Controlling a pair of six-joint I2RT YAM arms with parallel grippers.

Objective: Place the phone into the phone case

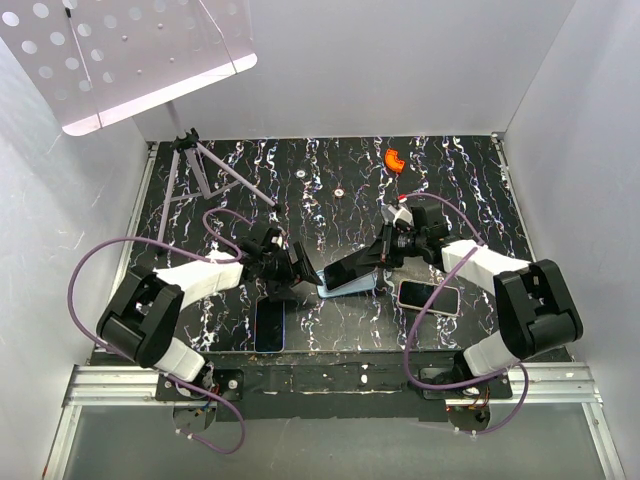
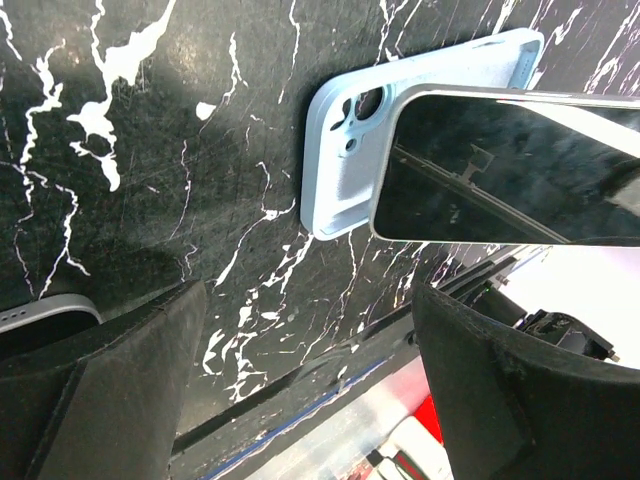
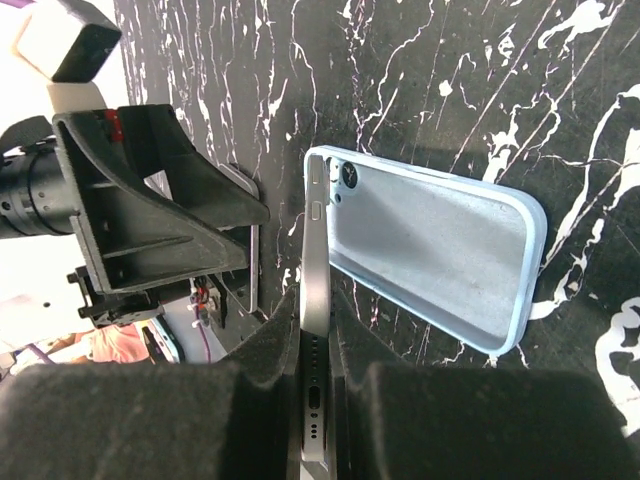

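The light blue phone case [image 1: 352, 288] lies open side up on the black marble table; it also shows in the left wrist view [image 2: 340, 175] and the right wrist view [image 3: 440, 250]. My right gripper [image 1: 378, 256] is shut on the silver phone [image 1: 345, 271], gripping it by its bottom end, tilted, with its camera end down at the case's camera end. The phone shows screen-on in the left wrist view [image 2: 510, 170] and edge-on in the right wrist view [image 3: 317, 300]. My left gripper [image 1: 295, 266] is open and empty just left of the case, with its fingers [image 2: 110, 390] wide apart.
A second phone with a dark screen [image 1: 270, 325] lies near the front edge under the left arm. A third phone in a pink case [image 1: 430, 297] lies right of the blue case. An orange piece [image 1: 393, 158] and a small tripod [image 1: 200, 165] stand at the back.
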